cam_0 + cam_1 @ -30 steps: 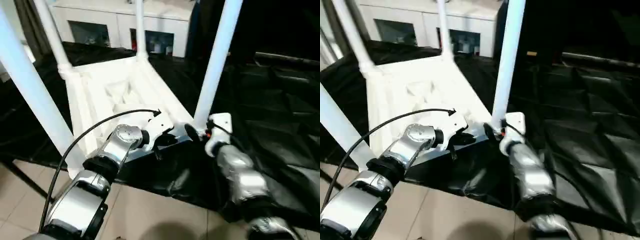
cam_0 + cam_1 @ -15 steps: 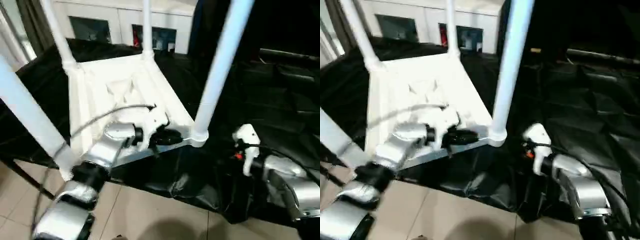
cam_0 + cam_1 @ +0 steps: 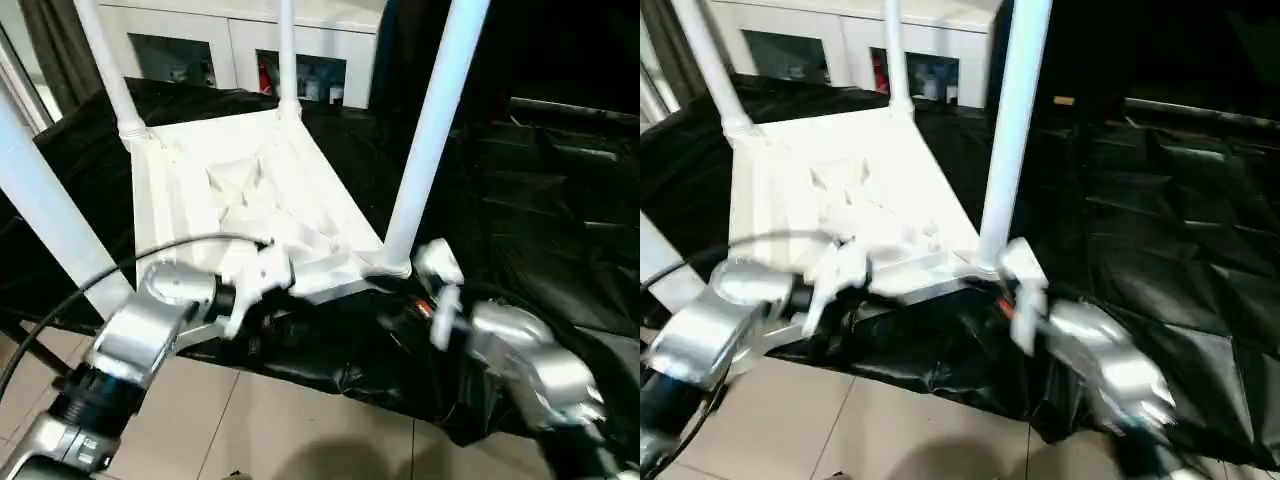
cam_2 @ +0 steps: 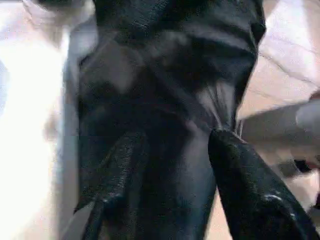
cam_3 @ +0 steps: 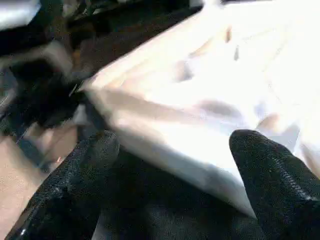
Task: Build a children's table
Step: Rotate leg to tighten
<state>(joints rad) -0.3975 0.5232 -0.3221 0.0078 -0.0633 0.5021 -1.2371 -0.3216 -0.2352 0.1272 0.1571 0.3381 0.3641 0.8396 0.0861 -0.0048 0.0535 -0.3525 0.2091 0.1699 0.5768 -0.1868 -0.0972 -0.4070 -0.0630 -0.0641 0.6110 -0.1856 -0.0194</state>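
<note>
1. Silver forearms come first from our side: our left hand point(image 4: 170, 190) hangs over the black sheet at the near table edge with its two black fingers point(image 4: 117, 175) parted and nothing between them.
2. Our right hand point(image 5: 170, 185) has its fingers point(image 5: 272, 175) spread wide, empty, pointing at the near white rim of the tabletop without gripping it.
3. Just beyond lies the upside-down white plastic children's table point(image 3: 255, 195), ribbed underside facing up, resting on the black crinkled sheet point(image 3: 560, 190) that covers the table.
4. All four long tapered white tube legs stand upright in the corner sockets: the near right leg point(image 3: 430, 130), the near left leg point(image 3: 45, 205), and the two far ones point(image 3: 108, 70) point(image 3: 286, 55).
5. We judge the legs fitted, so the step in hand is letting go after the last one.
6. The next move probably calls for a two-handed hold on opposite rims to turn the piece onto its feet, keeping clear of the legs and of the table edge.
7. Farthest back stands a white cabinet with glass doors point(image 3: 230, 45); we can read no brand, label or writing anywhere.
</note>
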